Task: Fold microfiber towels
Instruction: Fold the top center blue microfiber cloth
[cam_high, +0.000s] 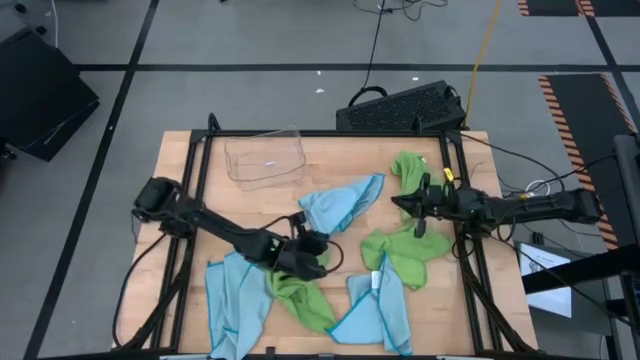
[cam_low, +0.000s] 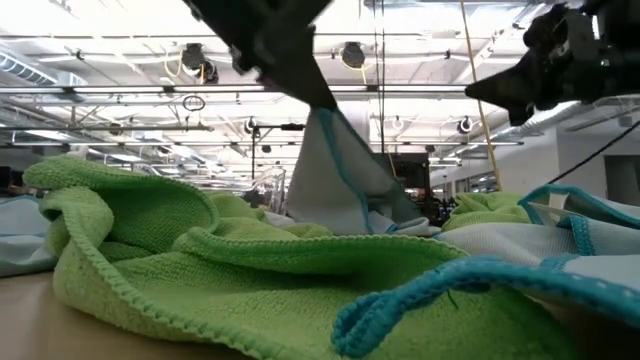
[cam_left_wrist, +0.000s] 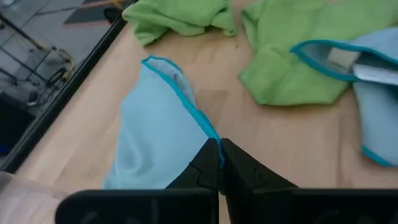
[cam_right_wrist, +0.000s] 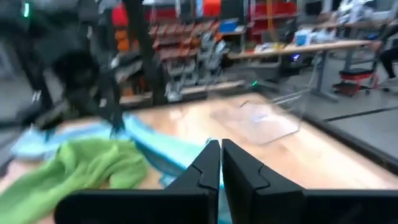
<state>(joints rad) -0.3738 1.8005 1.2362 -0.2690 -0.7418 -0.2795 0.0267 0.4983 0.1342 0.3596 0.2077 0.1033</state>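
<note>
Pinching a light blue towel (cam_left_wrist: 158, 134) by its hem, the left gripper (cam_left_wrist: 219, 155) is clamped shut; only the low view shows that cloth lifted, hanging long axis vertical. The right gripper (cam_right_wrist: 221, 158) hovers closed, empty.

No words, numbers or signs can be read anywhere. The small white tag (cam_left_wrist: 344, 57) on the soft light blue cloth (cam_left_wrist: 379, 93) is too blurry to read.

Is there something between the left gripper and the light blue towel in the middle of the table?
No, nothing visible is between them. The left gripper is shut on a corner of the light blue towel and holds it above the wooden table. The right gripper is shut and empty, above the green towel on the right.
</note>
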